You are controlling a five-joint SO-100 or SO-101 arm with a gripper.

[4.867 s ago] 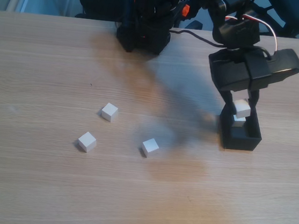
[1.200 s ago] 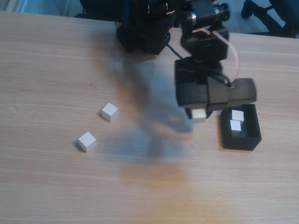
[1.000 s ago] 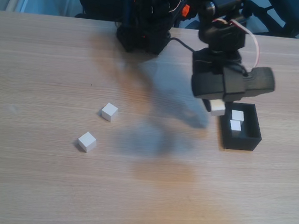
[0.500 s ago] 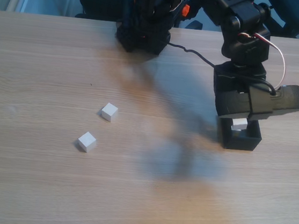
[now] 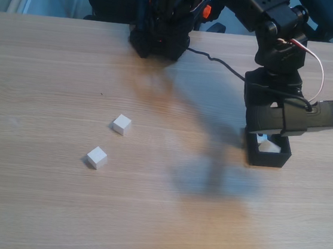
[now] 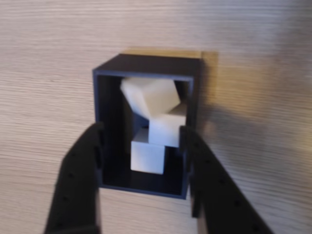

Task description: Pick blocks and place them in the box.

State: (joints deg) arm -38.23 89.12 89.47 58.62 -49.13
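The black box (image 5: 268, 159) stands at the right of the table in the fixed view, and my gripper (image 5: 265, 137) hangs right over it. Seen from the wrist view, the box (image 6: 146, 64) holds three white blocks: a tilted one (image 6: 148, 95) leaning on top, one (image 6: 168, 129) in the middle and one (image 6: 147, 156) lower down. There my gripper (image 6: 141, 131) is open, its fingers (image 6: 80, 180) spread to either side of the box and touching no block. Two more blocks (image 5: 122, 123) (image 5: 96, 157) lie loose on the table at the left.
The arm's black base (image 5: 159, 36) stands at the table's far edge, with a cable (image 5: 213, 58) trailing from it toward the gripper. Bare wooden tabletop (image 5: 161, 220) stretches between the loose blocks and the box.
The gripper carried a block from the table's middle to the right, over the box, and opened. That block now lies tilted in the box on the others.
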